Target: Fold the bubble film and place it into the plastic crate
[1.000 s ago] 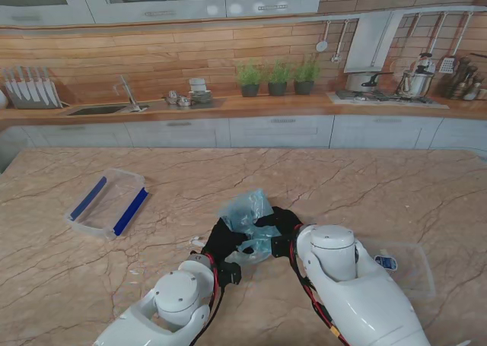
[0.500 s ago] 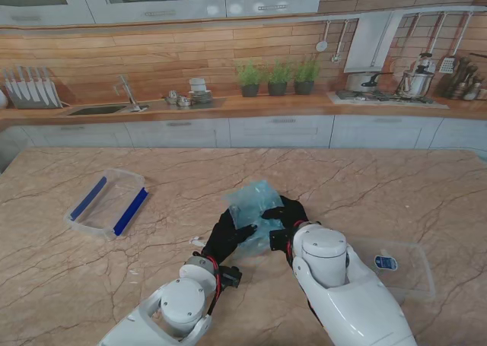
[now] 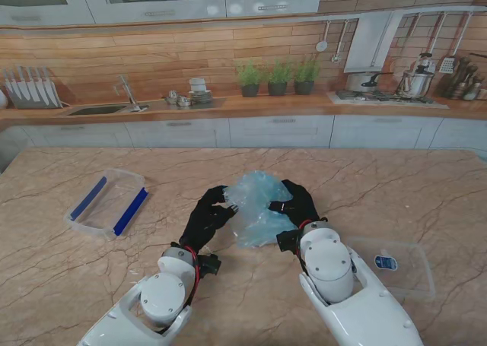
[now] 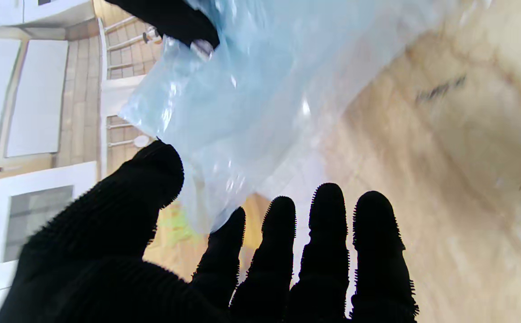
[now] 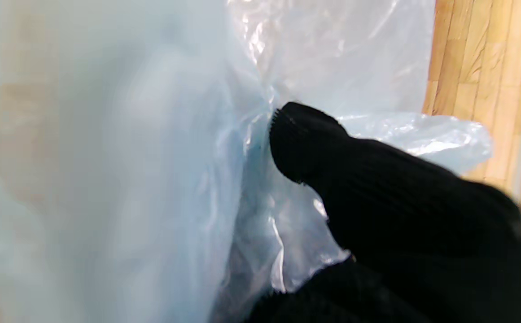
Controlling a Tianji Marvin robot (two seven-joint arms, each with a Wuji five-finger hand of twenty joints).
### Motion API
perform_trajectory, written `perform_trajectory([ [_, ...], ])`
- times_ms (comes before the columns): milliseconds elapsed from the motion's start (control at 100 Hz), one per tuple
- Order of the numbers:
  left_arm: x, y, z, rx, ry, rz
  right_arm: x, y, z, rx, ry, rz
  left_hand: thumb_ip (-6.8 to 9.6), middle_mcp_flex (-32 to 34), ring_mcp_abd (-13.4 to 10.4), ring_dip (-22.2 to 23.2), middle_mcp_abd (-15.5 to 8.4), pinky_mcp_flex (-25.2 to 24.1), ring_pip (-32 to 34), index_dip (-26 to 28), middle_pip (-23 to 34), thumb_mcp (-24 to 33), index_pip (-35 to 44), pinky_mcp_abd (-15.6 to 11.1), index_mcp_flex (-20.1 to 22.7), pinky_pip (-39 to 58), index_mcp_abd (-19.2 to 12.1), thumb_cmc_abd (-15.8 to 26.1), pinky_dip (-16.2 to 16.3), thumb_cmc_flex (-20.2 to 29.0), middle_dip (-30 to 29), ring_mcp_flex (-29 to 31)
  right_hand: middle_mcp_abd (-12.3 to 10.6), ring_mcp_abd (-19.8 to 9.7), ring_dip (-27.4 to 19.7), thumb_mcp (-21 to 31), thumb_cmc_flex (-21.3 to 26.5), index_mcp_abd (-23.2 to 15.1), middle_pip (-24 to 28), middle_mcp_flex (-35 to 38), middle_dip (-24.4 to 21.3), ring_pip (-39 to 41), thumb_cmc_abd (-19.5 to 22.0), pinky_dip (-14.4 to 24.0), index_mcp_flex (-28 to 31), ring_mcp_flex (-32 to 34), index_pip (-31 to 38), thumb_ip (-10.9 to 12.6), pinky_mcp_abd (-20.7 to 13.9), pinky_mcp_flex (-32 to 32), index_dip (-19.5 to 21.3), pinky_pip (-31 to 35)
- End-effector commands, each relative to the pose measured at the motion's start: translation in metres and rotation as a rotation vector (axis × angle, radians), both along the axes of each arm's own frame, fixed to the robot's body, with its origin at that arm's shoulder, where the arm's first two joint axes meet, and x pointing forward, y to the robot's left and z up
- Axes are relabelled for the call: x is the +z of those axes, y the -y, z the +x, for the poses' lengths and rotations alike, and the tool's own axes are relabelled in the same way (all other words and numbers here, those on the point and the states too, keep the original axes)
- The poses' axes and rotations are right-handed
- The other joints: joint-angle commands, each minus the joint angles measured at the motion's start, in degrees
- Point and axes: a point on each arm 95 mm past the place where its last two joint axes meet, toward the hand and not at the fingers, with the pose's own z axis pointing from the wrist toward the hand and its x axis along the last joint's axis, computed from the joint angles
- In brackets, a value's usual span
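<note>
Stand view: the pale blue bubble film (image 3: 254,209), a crinkled translucent bundle, is held up over the veined marble table (image 3: 365,179) between two black-gloved hands. The left hand (image 3: 205,217) touches its left edge; the right hand (image 3: 297,203) pinches its right side. The plastic crate (image 3: 106,201), clear with blue side strips, sits well apart to the left. A second clear container (image 3: 407,266) lies near the right arm. Folding looks under way, not finished; next, the halves likely need pressing together before carrying left.

Left wrist view: the left hand (image 4: 224,260) has ribbed fingers spread, thumb and forefinger barely meeting the film (image 4: 260,89); whether it grips, I cannot tell.

Right wrist view: the right hand (image 5: 377,211) is clamped on glossy, wrinkled film (image 5: 188,161).
</note>
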Motion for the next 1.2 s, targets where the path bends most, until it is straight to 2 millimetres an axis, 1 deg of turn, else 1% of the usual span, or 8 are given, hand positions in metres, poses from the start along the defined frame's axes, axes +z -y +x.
perform_trajectory([
  [0,0.006,-0.009,0.001,0.010,0.036,0.015,0.000,0.002,-0.003,0.020,0.018,-0.012,0.27,-2.44,-0.53,-1.35,-1.37,-1.36,-2.10,-0.21,-1.76,-2.02,-2.15,-1.03,0.87,-2.01,-2.40,1.53,0.15,-0.94,-0.40,-2.57,0.18,-2.16,1.17,1.43,1.84,-1.70,0.71,2.34,-0.03,3.02,-3.37,1.22,1.55,1.73,0.94,-0.44,-3.52,-0.44,0.42,2.64],
  [220,0.018,-0.024,0.001,-0.024,0.200,0.188,0.006,0.005,-0.007,0.144,0.145,-0.161,0.17,-8.17,-1.76,-10.54,-0.79,-8.92,-15.93,-0.89,-8.17,-3.24,-5.92,-4.33,0.53,-22.66,-2.87,0.00,-10.88,-1.36,-3.85,-11.78,0.76,-2.92,2.86,0.03,1.20,-2.24,0.92,2.09,0.07,3.65,-2.68,1.71,0.92,1.58,-1.09,-0.80,-3.65,-0.53,0.15,2.47],
  [390,0.022,-0.027,-0.002,-0.104,0.276,0.324,0.011,0.004,-0.009,0.249,0.202,-0.199,-0.33,-11.06,-1.73,-15.95,-0.13,-8.49,-21.99,-2.10,-12.37,-1.62,-9.05,-6.76,0.03,-37.32,-3.41,-2.18,-17.85,-2.79,-7.95,-14.48,1.07,-3.27,4.20,-0.74,1.27,-3.44,1.21,1.35,0.34,4.18,-1.62,1.98,0.29,0.66,-2.00,-0.73,-3.78,-1.70,0.20,1.64],
  [660,0.033,-0.044,0.000,-0.082,0.334,0.443,0.019,0.006,-0.010,0.318,0.257,-0.224,-0.26,-9.72,-0.97,-15.95,0.22,-7.87,-21.37,-2.26,-11.55,-0.36,-9.11,-7.41,0.94,-40.23,-2.85,-1.73,-17.44,-0.70,-8.09,-13.80,0.53,-2.93,6.43,-2.33,1.80,-6.68,0.77,1.43,0.90,3.70,-0.40,4.79,7.41,-0.25,4.60,-0.34,-2.90,-4.99,0.16,-1.62],
  [770,0.042,-0.061,0.006,-0.059,0.338,0.509,0.023,0.011,-0.011,0.333,0.288,-0.235,-0.19,-8.51,-0.58,-15.99,0.87,-7.89,-20.73,-1.82,-11.36,1.00,-8.20,-6.68,2.94,-38.33,-2.96,-2.02,-16.50,0.35,-8.04,-13.32,0.17,-2.80,6.73,-2.44,1.98,-7.52,0.68,1.24,1.12,3.65,-0.15,4.74,8.23,-0.77,5.79,-0.27,-2.69,-6.24,0.93,-2.67],
  [940,0.058,-0.097,0.016,0.009,0.317,0.816,0.031,0.019,-0.012,0.324,0.336,-0.246,-0.32,-7.37,0.46,-15.74,1.41,-8.14,-19.43,-2.03,-11.61,0.24,-9.07,-5.70,4.27,-32.86,-1.68,-1.22,-15.19,0.57,-8.05,-12.07,0.10,-3.00,7.43,-3.10,2.02,-7.57,0.35,1.03,1.74,3.59,0.60,4.71,8.05,-1.08,5.31,-0.12,-2.70,-6.74,0.97,-4.13],
  [1040,0.066,-0.115,0.023,0.035,0.312,0.919,0.033,0.023,-0.013,0.308,0.357,-0.240,-0.23,-7.55,-0.67,-16.67,1.95,-7.73,-19.32,-2.20,-11.73,1.54,-9.82,-8.77,5.07,-32.40,-0.29,-2.69,-17.52,1.48,-8.56,-11.87,0.26,-3.07,7.61,-3.38,1.93,-7.15,0.12,0.94,1.95,3.49,0.82,4.69,7.75,-1.06,5.01,-0.04,-2.94,-6.90,0.91,-4.70],
  [1190,0.076,-0.135,0.029,0.075,0.226,1.058,0.031,0.027,-0.016,0.303,0.357,-0.248,-0.43,-7.71,-0.26,-17.13,2.35,-7.81,-18.60,-2.95,-11.84,1.38,-11.46,-8.56,5.50,-30.45,1.46,-2.91,-17.71,1.47,-9.08,-11.69,0.47,-3.11,7.78,-3.58,1.96,-6.81,-0.11,0.82,2.28,3.38,1.00,4.66,7.61,-1.05,4.68,0.06,-3.01,-6.93,0.80,-5.35],
])
